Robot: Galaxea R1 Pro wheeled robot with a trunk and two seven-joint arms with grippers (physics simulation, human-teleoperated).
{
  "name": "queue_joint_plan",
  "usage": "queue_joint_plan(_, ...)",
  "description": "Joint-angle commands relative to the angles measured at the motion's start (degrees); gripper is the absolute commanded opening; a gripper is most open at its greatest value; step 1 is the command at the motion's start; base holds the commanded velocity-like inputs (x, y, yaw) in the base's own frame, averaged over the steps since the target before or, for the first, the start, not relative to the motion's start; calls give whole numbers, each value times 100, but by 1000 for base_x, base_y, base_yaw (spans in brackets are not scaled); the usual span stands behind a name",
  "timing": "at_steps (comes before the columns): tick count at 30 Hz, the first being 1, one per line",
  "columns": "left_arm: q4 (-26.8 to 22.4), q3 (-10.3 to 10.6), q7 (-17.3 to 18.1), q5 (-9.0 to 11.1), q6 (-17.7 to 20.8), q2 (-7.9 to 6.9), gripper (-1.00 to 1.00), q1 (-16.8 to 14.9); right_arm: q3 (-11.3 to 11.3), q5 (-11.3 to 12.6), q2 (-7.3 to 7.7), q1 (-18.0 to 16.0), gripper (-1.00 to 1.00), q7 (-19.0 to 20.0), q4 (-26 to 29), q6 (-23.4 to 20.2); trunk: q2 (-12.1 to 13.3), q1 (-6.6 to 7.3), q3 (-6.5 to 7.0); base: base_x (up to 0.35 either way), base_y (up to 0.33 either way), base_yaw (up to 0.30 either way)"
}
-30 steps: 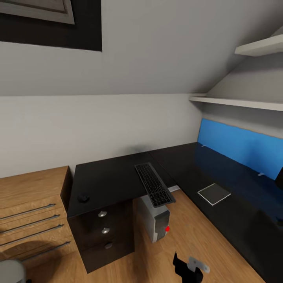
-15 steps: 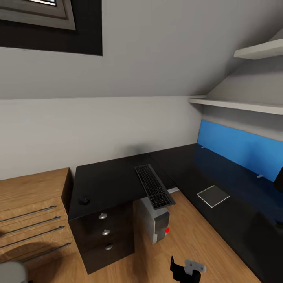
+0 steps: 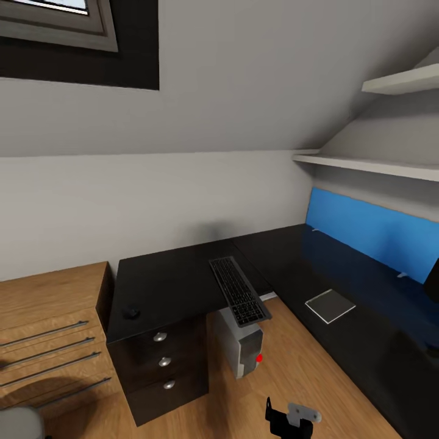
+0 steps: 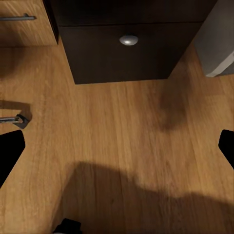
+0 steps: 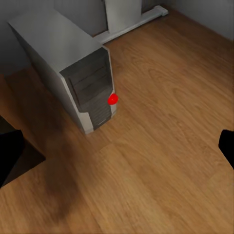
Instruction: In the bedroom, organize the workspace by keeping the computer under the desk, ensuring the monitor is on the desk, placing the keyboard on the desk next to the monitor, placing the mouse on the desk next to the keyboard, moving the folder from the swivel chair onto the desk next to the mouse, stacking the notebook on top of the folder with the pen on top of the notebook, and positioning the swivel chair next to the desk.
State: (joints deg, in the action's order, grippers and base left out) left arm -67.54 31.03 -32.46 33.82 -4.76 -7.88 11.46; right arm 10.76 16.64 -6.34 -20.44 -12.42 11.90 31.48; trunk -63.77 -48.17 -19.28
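Note:
The glossy black L-shaped desk (image 3: 164, 280) fills the middle of the head view. A black keyboard (image 3: 239, 291) lies on it with its near end hanging past the edge. The small black mouse (image 3: 130, 313) sits near the desk's left front corner. The pale notebook (image 3: 330, 305) lies flat on the right wing. Under the desk stands the light-grey computer (image 3: 242, 347) (image 5: 78, 78). My right gripper (image 3: 292, 417) (image 5: 117, 151) hangs open above the floor in front of the computer. My left gripper (image 4: 117, 151) is open over bare floor before the black drawers (image 4: 128, 53). Folder, pen and monitor are out of view.
A light wooden chest of drawers (image 3: 49, 329) stands left of the desk. A blue panel (image 3: 372, 230) backs the right wing, with white shelves (image 3: 372, 161) above. A white desk leg (image 5: 124, 19) stands behind the computer. A chrome piece with a dark castor (image 4: 14, 119) lies on the wooden floor (image 3: 305, 372).
The head view has tilted up a little, so more of the window shows. My right gripper has lowered slightly in the picture. The things on the desk have not moved.

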Motion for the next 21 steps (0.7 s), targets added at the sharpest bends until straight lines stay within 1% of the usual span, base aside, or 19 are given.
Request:
queue_joint_plan(1, -4, 18, -25, 61, -49, -8, 100, -4, 50, 41, 1, -4, 100, -32, -3, 22, -4, -1, -5, 0, 0, 0)
queue_joint_plan(4, 46, 12, -24, 61, -50, -10, 100, -4, 50, 41, 1, -4, 100, -32, -3, 34, -4, -1, -5, 0, 0, 0)
queue_joint_plan(5, 136, 8, -24, 47, -51, -5, 100, -4, 49, 41, 1, -4, 100, -32, -3, 41, -4, -1, -5, 0, -261, 243)
queue_joint_plan(10, 144, 8, -17, 46, -51, 19, 100, -4, 54, 31, -1, -4, 100, -32, -3, 42, -4, -1, -5, -59, -270, 263)
queue_joint_plan(13, 149, 8, -16, 49, -48, 21, 100, -4, 58, 23, -3, -4, 100, -32, -3, 43, -4, -1, -5, -210, -163, 275)
queue_joint_plan(17, 156, 8, -6, 53, -46, 26, 100, -4, 65, 15, -6, -4, 100, -32, -3, 43, -4, -1, -6, -291, -60, 277)
queue_joint_plan(21, 157, 8, -5, 54, -49, 30, 100, -4, 72, -43, -8, -4, 100, -32, -3, 43, -4, -1, -12, -323, -20, 171)
